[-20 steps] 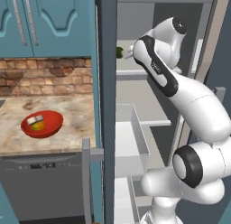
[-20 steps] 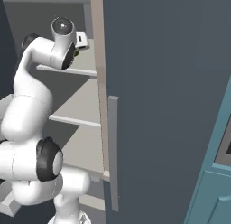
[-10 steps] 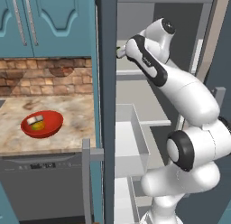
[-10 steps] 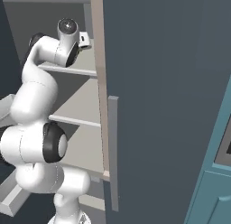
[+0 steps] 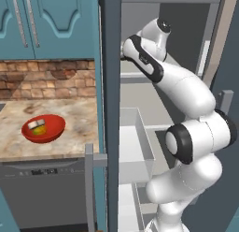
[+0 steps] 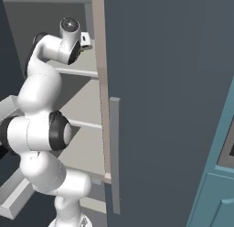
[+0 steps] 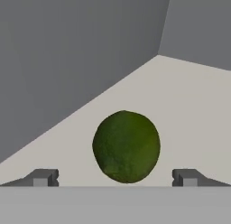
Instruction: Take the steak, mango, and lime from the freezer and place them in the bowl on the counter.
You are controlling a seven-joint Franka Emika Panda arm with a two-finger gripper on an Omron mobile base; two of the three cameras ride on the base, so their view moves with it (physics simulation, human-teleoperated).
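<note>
So the lime [image 7: 126,146] is sitting on a light grey freezer shelf [image 7: 189,105], pretty much dead centre between the two fingertips [image 7: 43,177] in the hand view. The gripper [image 7: 115,178] is standing wide open, one tip way off to the left of the lime and the other way off to the right, and neither pad is touching it. There's clear shelf showing on both sides between the fruit and each tip. The lime is lying just ahead of the tips, its lower edge dipping down to about the level where they're poking up, so it's not quite in between the pads. Behind it the grey walls of the compartment are meeting in a corner, up and to the right of the fingers.

From the left base view, the arm [image 5: 186,95] is reaching up and into the open freezer [image 5: 110,62], with the hand tucked behind the door edge at an upper shelf, so I can't see the fingers there. A white drawer [image 5: 135,147] is pulled out lower down.

Over on the counter [image 5: 56,114], well off to the left of the arm, the red bowl [image 5: 44,128] is holding the steak [image 5: 36,124] and the mango [image 5: 40,130], lying touching each other.
</note>
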